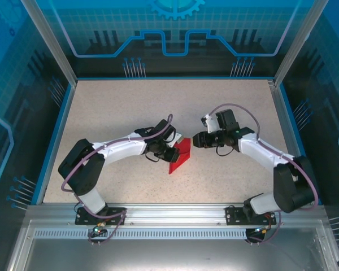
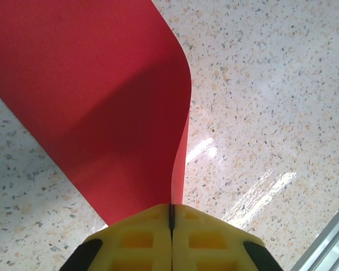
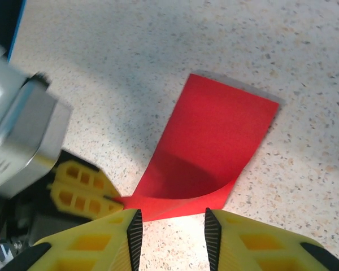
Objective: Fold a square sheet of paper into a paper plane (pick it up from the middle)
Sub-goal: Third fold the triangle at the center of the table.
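Observation:
The square sheet of paper (image 1: pixel 181 156) is bright red and lies mid-table, one edge lifted and curling. My left gripper (image 1: pixel 173 154) is shut on that lifted edge; in the left wrist view its yellow fingers (image 2: pixel 135 240) pinch the red paper (image 2: pixel 96 107), which bends up from the table. My right gripper (image 1: pixel 195 140) stands open just right of the sheet. In the right wrist view its jaws (image 3: pixel 170 228) are apart with nothing between them, the curled red paper (image 3: pixel 214 135) lying just beyond the fingertips. The left gripper's yellow fingers (image 3: pixel 82 189) grip the sheet's corner there.
The speckled tabletop (image 1: pixel 130 107) is bounded by a blue rim and patterned dark blue walls. A metal rail (image 1: pixel 175 212) runs along the near edge by the arm bases. Open table lies behind and to both sides of the paper.

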